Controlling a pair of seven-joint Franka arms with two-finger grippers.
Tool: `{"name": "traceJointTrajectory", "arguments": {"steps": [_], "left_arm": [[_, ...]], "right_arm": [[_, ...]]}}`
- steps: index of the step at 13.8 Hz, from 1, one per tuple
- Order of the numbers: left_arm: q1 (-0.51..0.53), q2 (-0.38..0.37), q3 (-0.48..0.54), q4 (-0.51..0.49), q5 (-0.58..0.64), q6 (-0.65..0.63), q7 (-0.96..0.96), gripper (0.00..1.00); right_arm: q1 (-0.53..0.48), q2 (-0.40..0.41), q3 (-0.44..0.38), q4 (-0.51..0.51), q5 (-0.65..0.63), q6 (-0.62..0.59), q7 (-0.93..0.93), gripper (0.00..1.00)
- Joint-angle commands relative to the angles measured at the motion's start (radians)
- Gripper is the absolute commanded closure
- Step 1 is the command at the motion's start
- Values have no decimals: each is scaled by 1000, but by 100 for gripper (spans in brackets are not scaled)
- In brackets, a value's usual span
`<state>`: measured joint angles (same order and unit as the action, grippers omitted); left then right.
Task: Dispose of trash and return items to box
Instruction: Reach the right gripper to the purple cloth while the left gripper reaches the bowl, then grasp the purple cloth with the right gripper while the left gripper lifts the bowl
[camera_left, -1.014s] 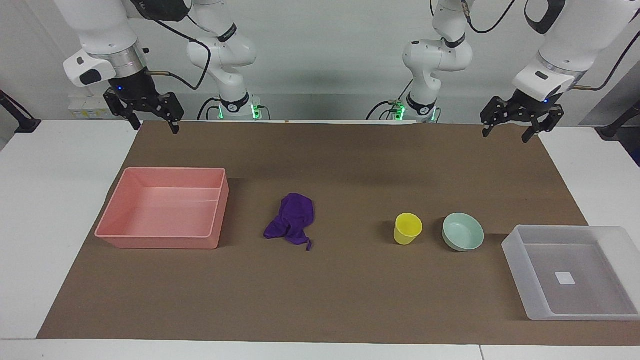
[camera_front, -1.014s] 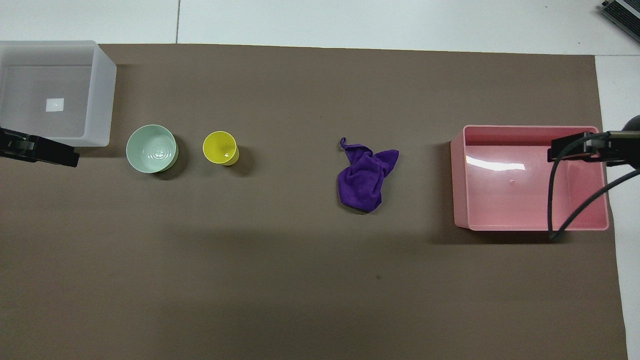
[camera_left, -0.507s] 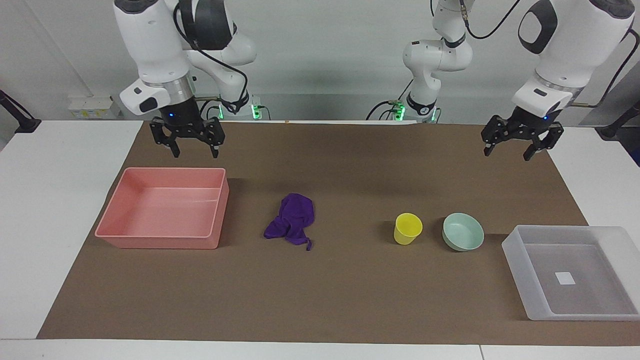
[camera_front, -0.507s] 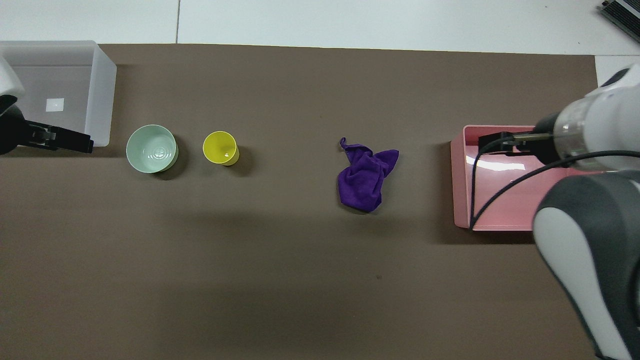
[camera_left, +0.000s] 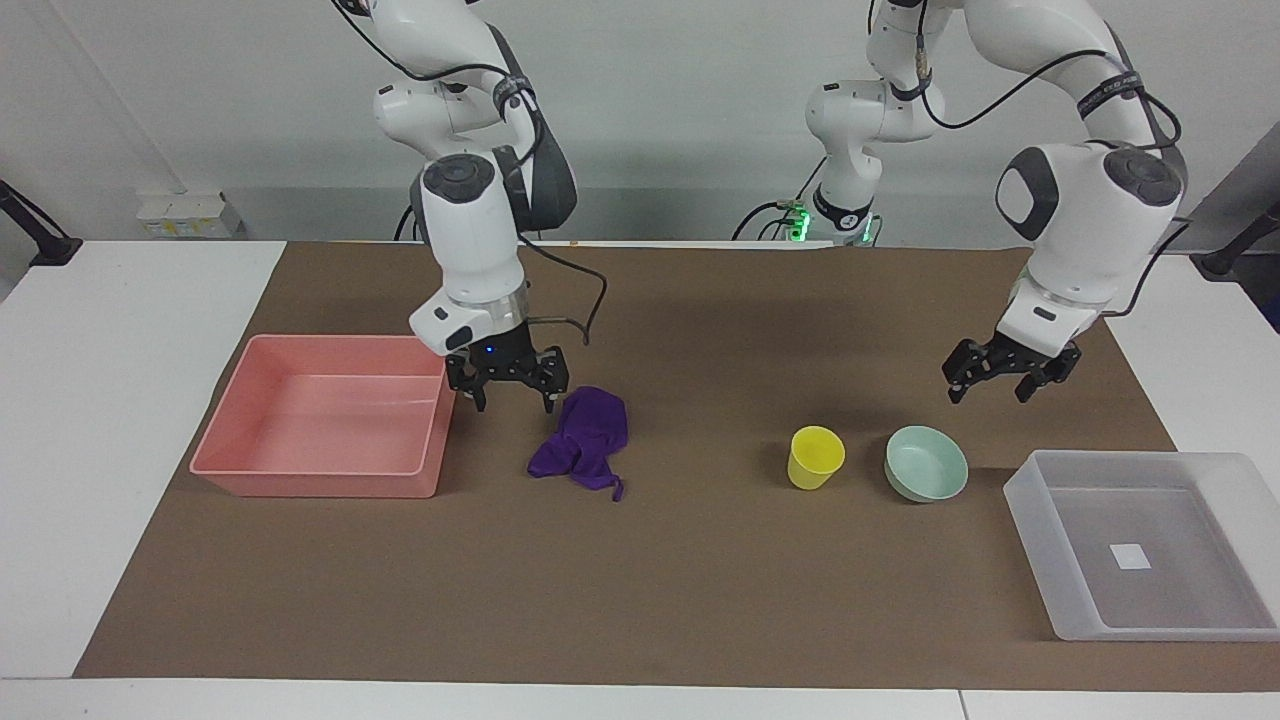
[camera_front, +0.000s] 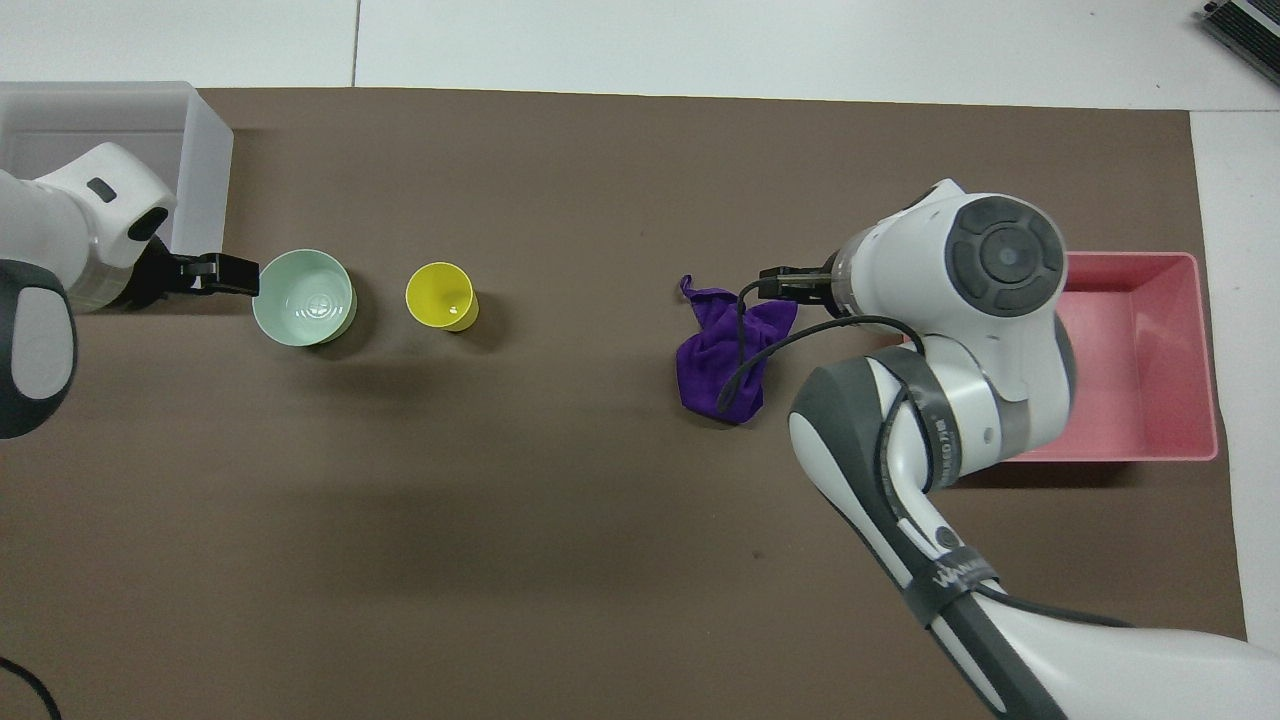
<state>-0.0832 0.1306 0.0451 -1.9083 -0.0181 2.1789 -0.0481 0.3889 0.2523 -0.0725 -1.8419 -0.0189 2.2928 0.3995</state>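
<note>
The trash, a purple cloth wad (camera_left: 586, 438) (camera_front: 722, 356), lies mid-mat. My right gripper (camera_left: 513, 400) (camera_front: 788, 284) hangs open and empty high above the mat, between the pink tray and the cloth's robot-side edge. The yellow cup (camera_left: 816, 456) (camera_front: 440, 295) stands upright beside the mint-green bowl (camera_left: 926, 464) (camera_front: 303, 297). My left gripper (camera_left: 988, 392) (camera_front: 222, 271) is open with nothing in it, raised over the mat at the bowl's box-side edge. The frosted white box (camera_left: 1032, 512) (camera_front: 205, 150) sits at the left arm's end, holding only its white label.
The pink tray (camera_left: 320, 486) (camera_front: 1135, 259) lies at the right arm's end of the brown mat (camera_left: 640, 600), with nothing in it. In the overhead view the right arm's body covers part of the tray, and the left arm covers part of the box.
Both arms have swung out from the robots' edge of the table and come down: the right gripper past the pink tray to the cloth, the left toward the bowl. Both stayed open. No object moved.
</note>
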Motion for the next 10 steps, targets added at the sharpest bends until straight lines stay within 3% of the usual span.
{"name": "traceJointTrajectory", "arguments": {"steps": [1, 6, 8, 9, 10], "left_arm": [[11, -8, -7, -118, -5, 163, -90, 0], [14, 75, -7, -166, -29, 277, -194, 2], [13, 92, -7, -172, -52, 303, -213, 40], [10, 93, -7, -173, -59, 306, -228, 56], [7, 93, -7, -175, -59, 305, -248, 69]], "right_arm": [[19, 53, 8, -17, 11, 71, 12, 0], [61, 150, 14, -46, 10, 169, -14, 0], [58, 147, 14, -63, 10, 177, -63, 0], [58, 145, 14, -65, 10, 172, -62, 58], [58, 143, 14, -65, 11, 165, -48, 100]]}}
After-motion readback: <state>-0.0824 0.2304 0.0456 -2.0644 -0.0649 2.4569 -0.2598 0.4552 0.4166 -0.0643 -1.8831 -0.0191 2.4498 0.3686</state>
